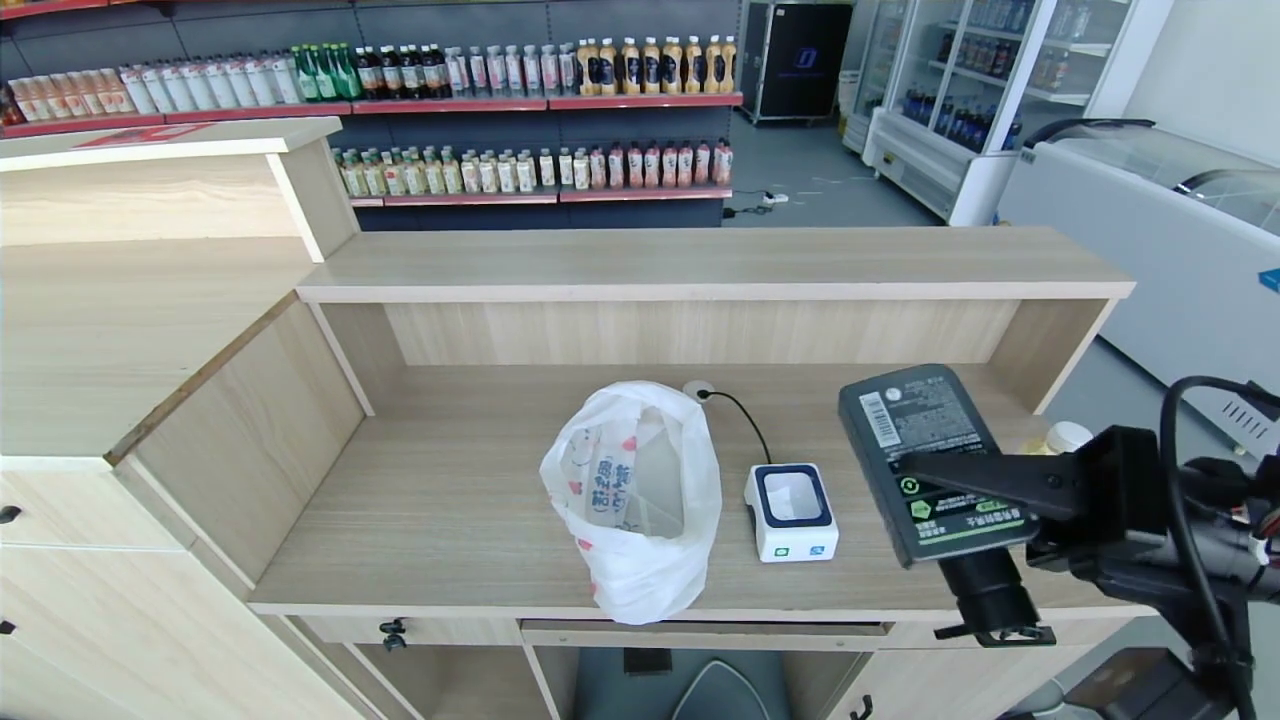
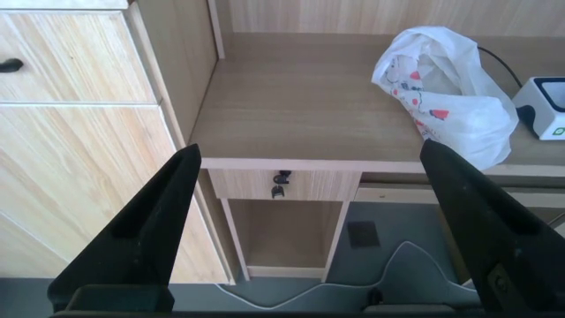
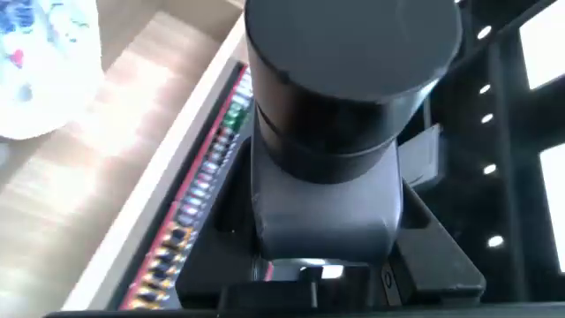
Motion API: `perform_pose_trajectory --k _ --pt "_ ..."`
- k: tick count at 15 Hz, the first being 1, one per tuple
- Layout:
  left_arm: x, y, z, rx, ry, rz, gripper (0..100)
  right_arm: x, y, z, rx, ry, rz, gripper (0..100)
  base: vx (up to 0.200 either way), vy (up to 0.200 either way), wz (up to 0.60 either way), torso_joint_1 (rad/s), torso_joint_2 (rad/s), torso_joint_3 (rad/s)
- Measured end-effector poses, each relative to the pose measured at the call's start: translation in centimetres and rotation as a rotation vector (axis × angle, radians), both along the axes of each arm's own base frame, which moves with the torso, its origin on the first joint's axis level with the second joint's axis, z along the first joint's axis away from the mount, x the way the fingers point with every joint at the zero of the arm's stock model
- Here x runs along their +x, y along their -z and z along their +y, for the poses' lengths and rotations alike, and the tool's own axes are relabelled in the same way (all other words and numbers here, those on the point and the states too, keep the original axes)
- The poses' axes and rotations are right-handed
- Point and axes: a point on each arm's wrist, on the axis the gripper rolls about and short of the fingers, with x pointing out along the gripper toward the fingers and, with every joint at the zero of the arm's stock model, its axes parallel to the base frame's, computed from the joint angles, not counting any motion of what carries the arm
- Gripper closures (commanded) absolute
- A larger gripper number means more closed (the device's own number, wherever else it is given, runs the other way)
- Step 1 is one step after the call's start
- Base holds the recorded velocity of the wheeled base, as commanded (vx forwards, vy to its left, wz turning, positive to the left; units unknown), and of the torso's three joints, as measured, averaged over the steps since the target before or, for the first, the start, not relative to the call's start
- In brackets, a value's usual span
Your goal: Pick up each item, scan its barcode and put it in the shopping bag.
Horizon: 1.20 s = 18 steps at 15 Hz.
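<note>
**A:** Where is your item, and what has hold of it?

**B:** Your right gripper (image 1: pixel 950 475) is clamped across the flat dark bottle (image 1: pixel 920 420). It holds the bottle in the air just right of the scanner (image 1: pixel 790 510), black cap towards you. Your left gripper (image 2: pixel 311 155) hangs wide open and empty, out in front of the tabletop (image 1: pixel 450 500).

**A:** How will it handle?

**B:** Rigid and probably fairly heavy (the smooth sides could slip), so grip it mid-body and leave the barcode uncovered. The shopping bag (image 1: pixel 635 500) is soft and may sag
</note>
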Motion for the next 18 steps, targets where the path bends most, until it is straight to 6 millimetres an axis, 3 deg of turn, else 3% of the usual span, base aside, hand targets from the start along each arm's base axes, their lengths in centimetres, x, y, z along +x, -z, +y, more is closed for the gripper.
perform_pose_trajectory --k 3,8,12,18 --pt "0.0 0.0 0.0 0.0 0.0 0.0 0 -1.8 -0.6 2.8 -0.039 -0.203 -0.223 100 0.0 0.0 0.0 0.0 0.0 0.0" --pt "0.0 0.0 0.0 0.0 0.0 0.0 0 -3.4 -0.9 4.5 -0.027 -0.333 -0.269 100 0.0 0.0 0.0 0.0 0.0 0.0" --pt "0.0 0.0 0.0 0.0 0.0 0.0 0 -5.2 -0.9 4.7 -0.034 -0.408 -0.237 100 0.0 0.0 0.0 0.0 0.0 0.0" --pt "0.0 0.0 0.0 0.0 0.0 0.0 0 -5.8 -1.3 4.5 -0.022 -0.416 -0.26 100 0.0 0.0 0.0 0.0 0.0 0.0"
